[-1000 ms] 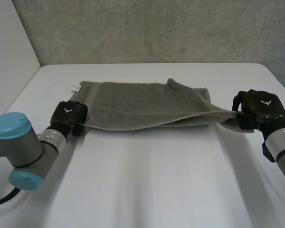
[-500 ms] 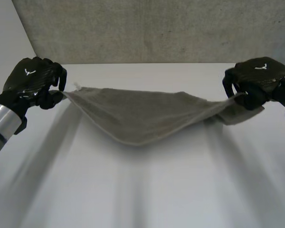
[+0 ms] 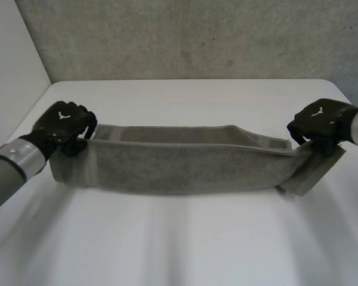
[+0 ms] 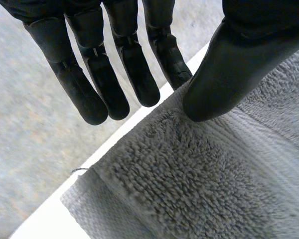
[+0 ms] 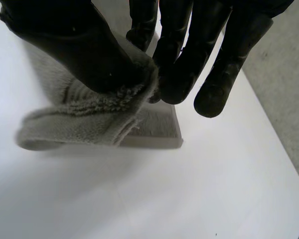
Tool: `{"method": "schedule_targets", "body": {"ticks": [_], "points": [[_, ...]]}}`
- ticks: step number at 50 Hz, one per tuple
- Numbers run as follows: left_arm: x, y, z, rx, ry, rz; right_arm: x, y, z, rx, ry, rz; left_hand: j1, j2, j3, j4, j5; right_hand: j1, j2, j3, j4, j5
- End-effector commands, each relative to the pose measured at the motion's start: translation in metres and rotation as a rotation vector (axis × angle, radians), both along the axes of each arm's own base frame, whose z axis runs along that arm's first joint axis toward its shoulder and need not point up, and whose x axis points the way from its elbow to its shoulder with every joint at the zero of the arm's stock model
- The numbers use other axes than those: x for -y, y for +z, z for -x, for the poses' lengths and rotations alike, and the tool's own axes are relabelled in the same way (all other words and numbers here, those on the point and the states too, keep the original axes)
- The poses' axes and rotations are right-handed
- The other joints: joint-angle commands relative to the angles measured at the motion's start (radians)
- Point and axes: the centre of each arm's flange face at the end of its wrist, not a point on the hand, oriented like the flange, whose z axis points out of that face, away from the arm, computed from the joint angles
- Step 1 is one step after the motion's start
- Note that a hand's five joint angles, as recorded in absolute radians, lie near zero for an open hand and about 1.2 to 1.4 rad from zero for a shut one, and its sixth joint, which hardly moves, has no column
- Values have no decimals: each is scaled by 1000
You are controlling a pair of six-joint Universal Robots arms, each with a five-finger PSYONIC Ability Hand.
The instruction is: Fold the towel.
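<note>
The towel [image 3: 185,170] lies doubled lengthwise over the surface [image 3: 179,238], pulled taut from 9 to 3 o'clock, probably so the fold lands even. The left hand [image 3: 64,122] pinches its 9 o'clock end under the thumb. The right hand [image 3: 319,122] clamps the 3 o'clock corner. Each hand's back bears a white emblem; no writing is legible.

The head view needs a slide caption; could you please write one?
Left hand and right hand at opposite ends of the grey towel, doubled lengthwise over the table.
</note>
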Motion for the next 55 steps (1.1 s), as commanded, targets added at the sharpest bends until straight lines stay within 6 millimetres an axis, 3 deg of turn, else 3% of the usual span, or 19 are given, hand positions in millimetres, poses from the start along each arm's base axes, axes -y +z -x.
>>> {"method": "schedule_targets", "body": {"ticks": [1, 7, 21, 34, 55], "points": [[33, -22, 16, 26, 2, -36, 29, -33, -13, -19, -24, 6, 40, 39, 18, 39, 30, 57, 75, 57, 56, 53], [66, -30, 19, 34, 57, -6, 55, -49, -20, 44, -57, 70, 40, 39, 18, 39, 30, 57, 75, 57, 56, 53], [107, -46, 43, 29, 64, 72, 87, -78, -44, 69, -58, 146, 40, 39, 18, 39, 30, 57, 75, 57, 56, 53], [132, -66, 53, 28, 102, 112, 110, -99, -59, 78, -42, 206, 40, 39, 18, 39, 30, 57, 75, 57, 56, 53], [146, -83, 66, 20, 106, 151, 139, -121, -62, 84, -81, 303, 40, 39, 18, 39, 30, 57, 75, 57, 56, 53]]}}
